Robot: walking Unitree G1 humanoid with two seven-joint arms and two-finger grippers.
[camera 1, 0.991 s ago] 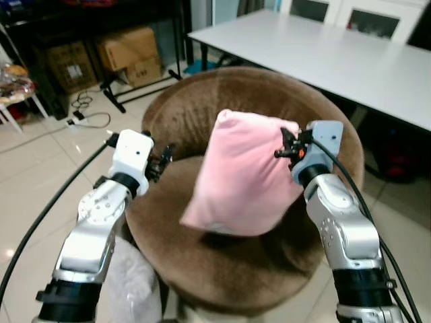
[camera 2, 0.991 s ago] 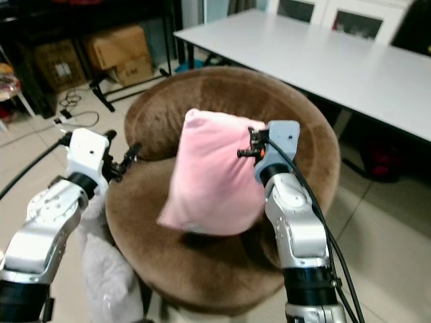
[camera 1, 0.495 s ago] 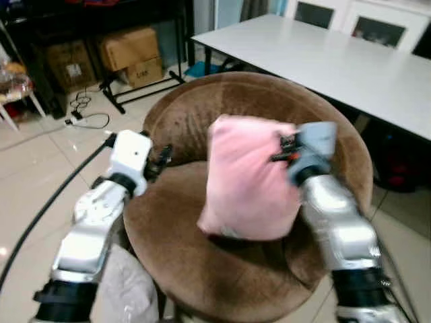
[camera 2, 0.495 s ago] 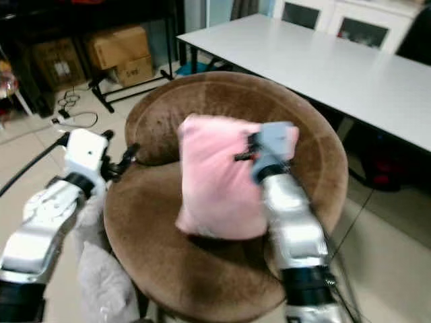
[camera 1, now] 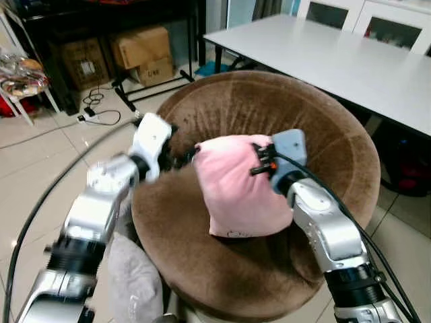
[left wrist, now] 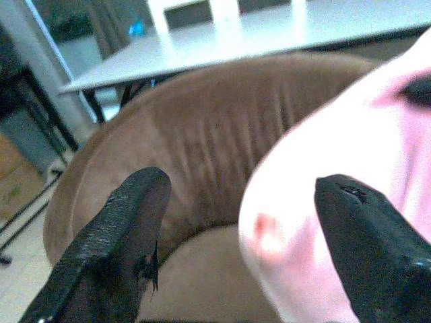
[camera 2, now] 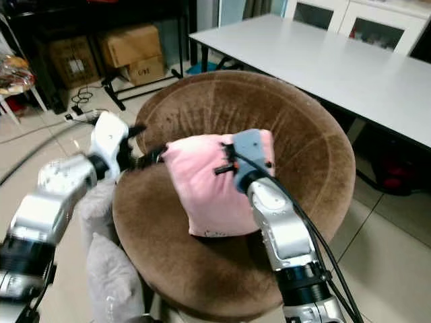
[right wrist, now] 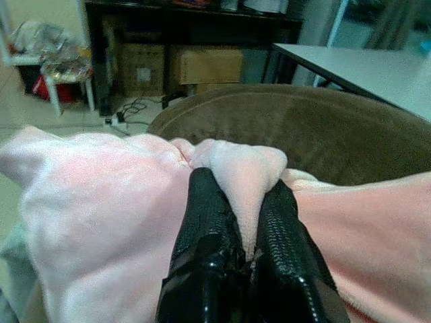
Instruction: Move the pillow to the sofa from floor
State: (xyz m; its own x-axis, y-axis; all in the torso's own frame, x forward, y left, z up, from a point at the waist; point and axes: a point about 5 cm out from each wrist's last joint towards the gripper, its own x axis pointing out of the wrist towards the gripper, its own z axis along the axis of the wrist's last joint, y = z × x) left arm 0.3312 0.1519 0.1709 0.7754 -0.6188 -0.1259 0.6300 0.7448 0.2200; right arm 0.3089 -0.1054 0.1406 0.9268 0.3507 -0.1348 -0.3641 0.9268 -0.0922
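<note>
The pink pillow point(camera 1: 236, 192) stands tilted on the seat of the round brown sofa point(camera 1: 323, 124), its lower edge down at the cushion. My right gripper point(camera 1: 259, 160) is shut on a fold of the pillow's upper right edge; in the right wrist view the two black fingers point(right wrist: 209, 229) pinch pink fabric point(right wrist: 101, 202) between them. My left gripper point(camera 1: 180, 159) is open at the pillow's left corner. The left wrist view shows that corner point(left wrist: 323, 155) lying between the spread fingers point(left wrist: 128, 229), against the sofa's back point(left wrist: 195, 134).
A long white table point(camera 1: 337, 60) runs behind the sofa on the right. Cardboard boxes point(camera 1: 141, 47) sit under a black rack at the back left, with cables point(camera 1: 94, 108) on the tiled floor. A grey fluffy cushion point(camera 1: 131, 282) lies beside the sofa's near left edge.
The pillow has come down from hanging over the seat to resting on it, still held by the right gripper. The left gripper has swung right to the pillow's left corner.
</note>
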